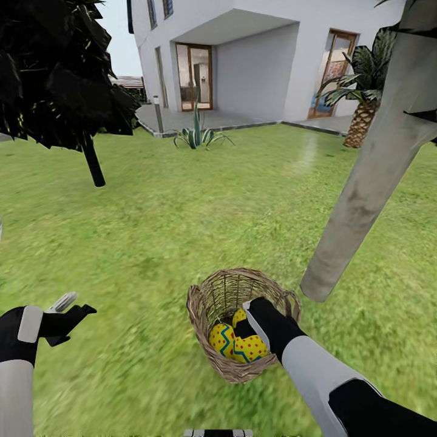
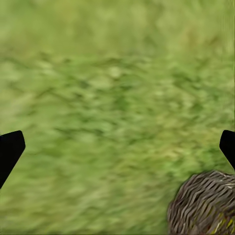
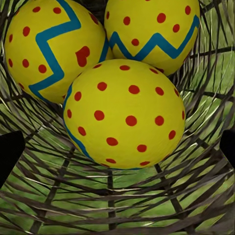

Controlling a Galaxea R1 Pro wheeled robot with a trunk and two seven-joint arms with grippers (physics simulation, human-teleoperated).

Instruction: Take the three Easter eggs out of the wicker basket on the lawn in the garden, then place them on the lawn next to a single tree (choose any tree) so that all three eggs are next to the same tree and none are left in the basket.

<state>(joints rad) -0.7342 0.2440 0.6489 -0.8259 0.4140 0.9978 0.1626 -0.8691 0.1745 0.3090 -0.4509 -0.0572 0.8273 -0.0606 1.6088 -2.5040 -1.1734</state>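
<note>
1. The wicker basket (image 1: pixel 243 321) sits on the lawn (image 1: pixel 152 243) in the lower centre of the head view, close to the foot of the tree (image 1: pixel 370 176), whose pale grey trunk leans up toward the upper right corner.
2. All three Easter eggs (image 1: pixel 233 343) lie inside the basket, packed together and touching. In the right wrist view one egg (image 3: pixel 125 112) with red dots is nearest, with two zigzag-banded eggs (image 3: pixel 51 46) (image 3: pixel 152 29) behind it, against the woven wall.
3. The right gripper (image 1: pixel 252 321) reaches into the basket from the lower right of the head view, just above the eggs. In the right wrist view its dark fingertips (image 3: pixel 10 152) stand at the two side edges of the frame, spread wide, with the nearest egg between them but not touching either; the claw is released.
4. The left gripper (image 1: pixel 70 312) hangs over bare grass at the lower left of the head view, well apart from the basket. Its fingertips (image 2: pixel 10 149) show at the side edges of the left wrist view, far apart, holding nothing; that claw is released too. A part of the basket's woven side (image 2: pixel 205 203) shows at the lower right corner of that view.
5. Farther back, a thin dark-trunked tree (image 1: pixel 91 158) with black foliage stands at the upper left, a spiky green plant (image 1: pixel 197 133) grows at the lawn's far edge, and a palm (image 1: pixel 361 118) stands at the upper right before a white house (image 1: pixel 255 54).
</note>
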